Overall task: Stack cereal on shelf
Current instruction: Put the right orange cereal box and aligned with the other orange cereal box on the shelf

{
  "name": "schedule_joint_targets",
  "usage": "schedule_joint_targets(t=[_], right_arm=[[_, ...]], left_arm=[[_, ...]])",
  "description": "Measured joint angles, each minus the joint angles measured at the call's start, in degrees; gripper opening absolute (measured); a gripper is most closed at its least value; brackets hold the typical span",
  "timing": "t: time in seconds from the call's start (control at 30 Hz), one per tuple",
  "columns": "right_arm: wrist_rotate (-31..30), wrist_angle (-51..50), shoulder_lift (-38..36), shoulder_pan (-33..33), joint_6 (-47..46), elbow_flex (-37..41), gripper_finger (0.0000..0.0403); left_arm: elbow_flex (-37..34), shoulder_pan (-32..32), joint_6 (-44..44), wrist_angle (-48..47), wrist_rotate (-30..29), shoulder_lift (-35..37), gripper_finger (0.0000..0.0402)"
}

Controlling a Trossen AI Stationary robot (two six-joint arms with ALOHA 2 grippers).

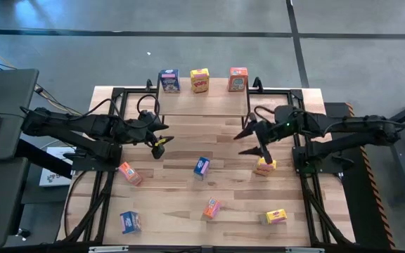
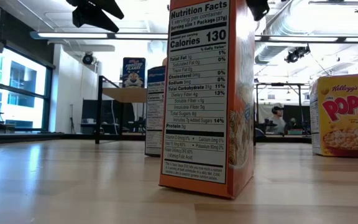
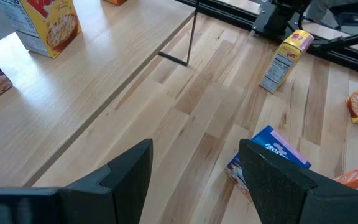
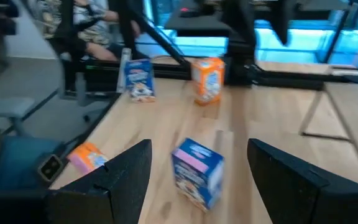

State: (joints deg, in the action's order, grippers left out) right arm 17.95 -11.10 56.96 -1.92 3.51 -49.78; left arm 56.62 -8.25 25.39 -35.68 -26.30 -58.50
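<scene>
Tabletop [image 1: 174, 232] is light wood planks w/ a black metal frame [image 1: 103, 190] round it. Grey floor [image 1: 62, 56] all about. From low down the room is big & bright: tall windows [image 2: 14, 87], long lights [image 2: 73, 35] and pipes [image 2: 303, 25] up top, a person [image 2: 278, 115] far at the back.

Cereal boxes are tiny, w/ bright pics. 6 are on the tabletop, 3 on the shelf.

Front row: front blue box [image 1: 130, 222], front orange box [image 1: 211, 207], front yellow box [image 1: 276, 216]. Low cam sits close to the orange one, so its food-facts side fills the view. The yellow one says POPS.

Next row: left orange box [image 1: 129, 173] stands up, mid blue box [image 1: 202, 167] stands up, right yellow box [image 1: 264, 166] stands just beside the R arm's tip.

L gripper [image 1: 159, 145] hangs over bare wood, btwn the left orange box & the shelf. Open, nothing in it. R gripper [image 1: 247, 143] is by the shelf's right front leg. Open too, empty. The mid blue box is in front of it but well apart.

Farthest: shelf [image 1: 204, 105], a low wood top on thin black legs, at the back middle. On its far edge, in a row, standing: shelf blue box [image 1: 169, 80], shelf yellow box [image 1: 200, 80], shelf orange box [image 1: 238, 79]. The shelf's front part is bare wood.
</scene>
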Motion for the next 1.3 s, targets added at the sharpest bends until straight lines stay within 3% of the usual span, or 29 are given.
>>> schedule_joint_targets(t=[0.57,1.3], right_arm=[[0.05,10.67,12.63,14.1,1.19,0.0,0.0257],[0.02,24.14,29.66,21.19,10.91,0.02,0.0257]], left_arm=[[0.0,0.09,-0.07,0.0,-2.09,0.0,0.023],[0.0,0.09,-0.02,0.04,-2.82,0.0,0.023]])
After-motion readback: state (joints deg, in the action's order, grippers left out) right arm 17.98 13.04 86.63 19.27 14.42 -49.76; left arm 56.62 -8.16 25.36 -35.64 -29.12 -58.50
